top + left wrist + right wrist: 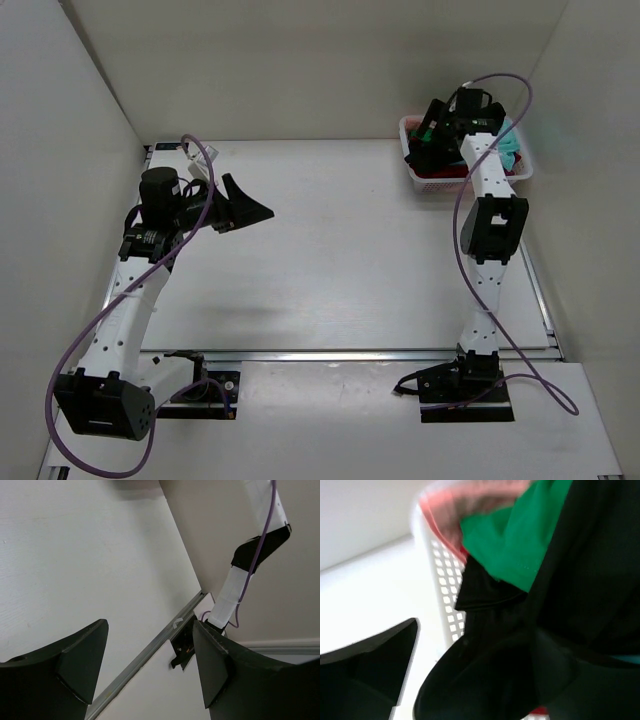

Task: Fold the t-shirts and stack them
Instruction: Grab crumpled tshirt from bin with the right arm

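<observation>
Basket (409,128) holds the t-shirts: a black t-shirt (490,592) spills over its lattice wall, with a green t-shirt (520,535) just above. Right jaws stand apart at the basket, black cloth between them. Left jaws, well apart from the basket, gape empty above the tabletop (340,250).

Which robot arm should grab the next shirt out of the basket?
The right one. Its end effector is down at the basket in the far right corner, against the black t-shirt. The left end effector hangs open above the table on the other side, away from the shirts.
</observation>
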`<state>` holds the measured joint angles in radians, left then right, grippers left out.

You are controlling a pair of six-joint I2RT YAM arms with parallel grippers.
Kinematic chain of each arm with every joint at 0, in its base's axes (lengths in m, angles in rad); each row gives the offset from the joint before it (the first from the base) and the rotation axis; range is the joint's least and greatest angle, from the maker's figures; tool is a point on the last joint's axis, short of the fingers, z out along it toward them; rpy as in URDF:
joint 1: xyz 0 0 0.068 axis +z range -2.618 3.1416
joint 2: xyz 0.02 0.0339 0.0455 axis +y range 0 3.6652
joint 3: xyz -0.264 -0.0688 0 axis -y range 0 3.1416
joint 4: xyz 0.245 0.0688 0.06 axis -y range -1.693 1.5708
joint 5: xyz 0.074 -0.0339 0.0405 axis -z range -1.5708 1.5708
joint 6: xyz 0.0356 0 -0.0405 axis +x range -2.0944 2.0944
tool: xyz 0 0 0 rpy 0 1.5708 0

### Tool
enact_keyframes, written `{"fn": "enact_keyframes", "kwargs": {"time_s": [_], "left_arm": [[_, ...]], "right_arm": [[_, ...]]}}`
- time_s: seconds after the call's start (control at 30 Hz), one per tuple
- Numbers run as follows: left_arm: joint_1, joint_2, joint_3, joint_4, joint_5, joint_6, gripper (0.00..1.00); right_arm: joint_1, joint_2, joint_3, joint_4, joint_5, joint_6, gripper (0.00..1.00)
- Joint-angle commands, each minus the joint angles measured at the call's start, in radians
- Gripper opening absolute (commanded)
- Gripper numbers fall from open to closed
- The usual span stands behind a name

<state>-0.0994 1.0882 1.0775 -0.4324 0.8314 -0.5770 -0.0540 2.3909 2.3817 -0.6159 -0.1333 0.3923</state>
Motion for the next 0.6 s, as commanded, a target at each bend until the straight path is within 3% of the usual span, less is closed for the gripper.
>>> {"fn": "enact_keyframes", "kwargs": {"time_s": [0.0, 0.03, 0.07, 0.1, 0.17, 0.37, 0.57], "left_arm": [[0.007, -0.027, 0.004, 0.014, 0.014, 0.005, 0.79], [0.012, -0.028, 0.002, 0.014, 0.017, 0.006, 0.78], [0.01, -0.036, 0.002, 0.012, 0.017, 0.008, 0.78], [0.015, -0.031, 0.001, 0.015, 0.017, 0.006, 0.79], [0.018, -0.036, -0.004, 0.017, 0.015, 0.009, 0.78], [0.018, -0.054, -0.025, 0.057, 0.02, -0.018, 0.78], [0.003, -0.065, -0.03, 0.076, 0.023, -0.03, 0.74]], "right_arm": [[-0.006, 0.034, 0.068, -0.08, -0.002, 0.055, 0.79], [-0.009, 0.021, 0.051, -0.071, -0.014, 0.06, 0.54], [-0.009, 0.011, 0.041, -0.062, -0.009, 0.06, 0.38], [-0.003, -0.008, 0.036, -0.051, 0.0, 0.057, 0.13], [0.002, -0.045, 0.03, -0.044, 0.046, 0.037, 0.0], [-0.055, -0.166, 0.045, 0.008, -0.049, 0.114, 0.0], [-0.076, -0.395, -0.01, 0.284, -0.239, 0.073, 0.0]]}}
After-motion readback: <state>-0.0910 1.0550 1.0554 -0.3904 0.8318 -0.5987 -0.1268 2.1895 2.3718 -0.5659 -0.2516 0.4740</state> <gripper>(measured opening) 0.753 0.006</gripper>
